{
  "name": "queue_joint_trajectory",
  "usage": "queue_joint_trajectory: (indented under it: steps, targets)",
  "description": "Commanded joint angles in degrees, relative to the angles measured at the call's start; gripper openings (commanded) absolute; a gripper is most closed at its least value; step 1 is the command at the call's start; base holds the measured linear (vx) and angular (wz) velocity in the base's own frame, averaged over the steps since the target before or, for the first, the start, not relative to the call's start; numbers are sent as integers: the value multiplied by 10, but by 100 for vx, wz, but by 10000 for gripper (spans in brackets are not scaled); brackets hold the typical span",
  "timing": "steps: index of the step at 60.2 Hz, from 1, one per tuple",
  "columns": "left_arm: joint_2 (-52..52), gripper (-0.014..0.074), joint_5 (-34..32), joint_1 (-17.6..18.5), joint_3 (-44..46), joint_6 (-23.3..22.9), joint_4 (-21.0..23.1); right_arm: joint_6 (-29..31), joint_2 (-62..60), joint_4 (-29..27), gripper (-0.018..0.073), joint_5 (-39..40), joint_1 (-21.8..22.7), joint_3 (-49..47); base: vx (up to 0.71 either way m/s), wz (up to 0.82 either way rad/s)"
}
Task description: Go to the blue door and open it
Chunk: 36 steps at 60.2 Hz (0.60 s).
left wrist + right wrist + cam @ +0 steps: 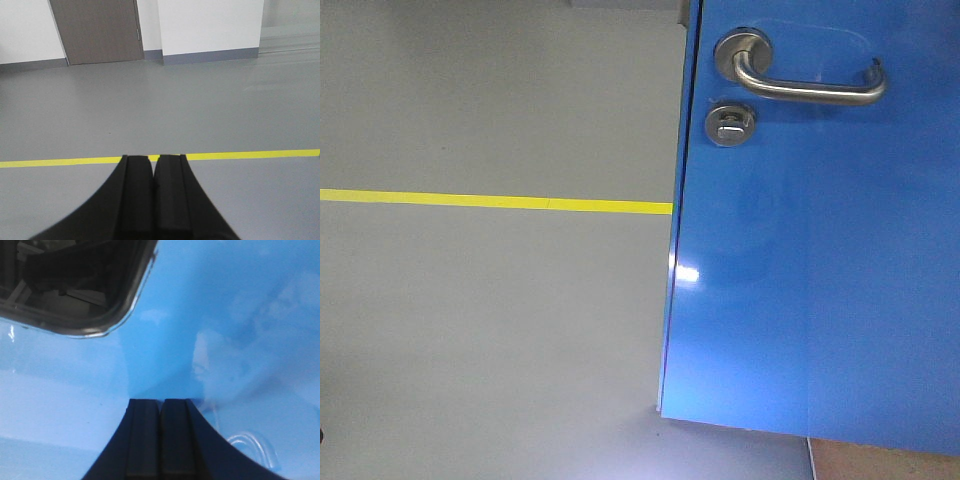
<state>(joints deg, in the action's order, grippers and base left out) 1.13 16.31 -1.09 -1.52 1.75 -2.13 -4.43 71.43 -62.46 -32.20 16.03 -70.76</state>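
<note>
The blue door [820,270] fills the right half of the front view, its left edge free over the grey floor. Its silver lever handle [800,78] and round thumb-turn lock [730,124] sit near the top. Neither gripper shows in the front view. In the right wrist view my right gripper [161,401] is shut and empty, its tips at or very close to the glossy blue door face [225,315]. In the left wrist view my left gripper [154,157] is shut and empty, pointing out over open floor.
A yellow floor line [490,202] runs across the grey floor, also in the left wrist view [250,154]. A brown door [97,30] and white walls stand far off. A dark rounded window-like shape shows in the right wrist view's upper left.
</note>
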Motion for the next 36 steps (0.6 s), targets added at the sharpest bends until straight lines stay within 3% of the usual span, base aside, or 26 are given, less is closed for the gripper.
queue_joint_trajectory:
  steps: [1, 12, 24, 36]
  targets:
    - [4, 70, -48, 3, -3, -1, 4, 7, -18, 1, 2, 30, 2, -17, 0, 0]
    - [4, 70, -48, 3, -3, -1, 4, 7, -64, 102, 2, 43, 2, -5, 0, 0]
    - [4, 70, -48, 3, -3, -1, 4, 7, -170, 180, 2, 50, 2, 135, 0, 0]
    - [4, 70, -48, 3, -3, -1, 4, 6, -312, 362, 2, 23, 2, 286, 0, 0]
